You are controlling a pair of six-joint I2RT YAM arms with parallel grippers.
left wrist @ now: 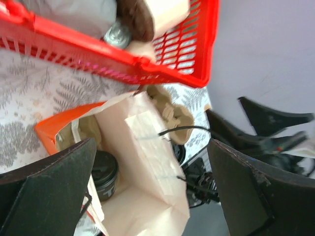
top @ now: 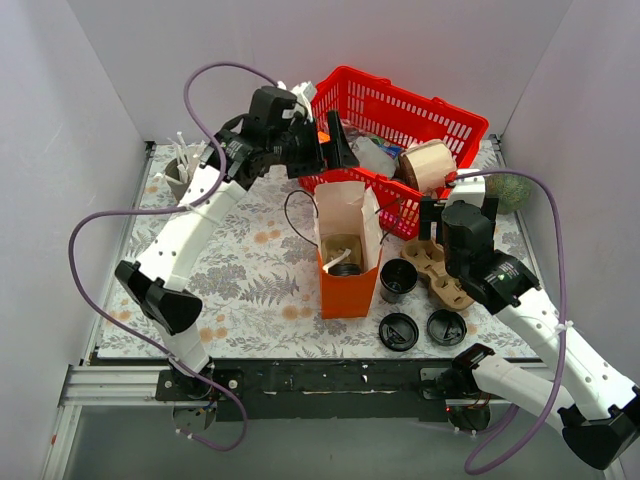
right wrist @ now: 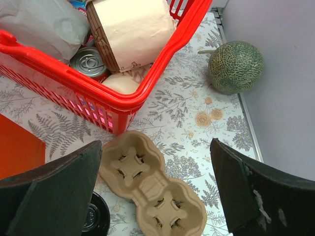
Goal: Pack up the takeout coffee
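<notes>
The takeout coffee (top: 345, 264), a dark cup with a black lid, stands inside the orange paper bag (top: 345, 215) with the pale inside at the table's middle. In the left wrist view the cup (left wrist: 104, 172) shows low in the bag beside the left finger. My left gripper (top: 325, 155) is open and empty, high above the bag's far side by the red basket; the left wrist view (left wrist: 152, 196) shows its jaws spread wide. My right gripper (top: 458, 208) is open and empty above the cardboard cup carrier (right wrist: 152, 189).
A red basket (top: 455, 125) with a can, paper roll and wrapped goods stands at the back. An open black cup (top: 398, 280) and two loose black lids (top: 398, 331) (top: 446, 327) lie right of the bag. A melon (right wrist: 235, 66) sits by the right wall.
</notes>
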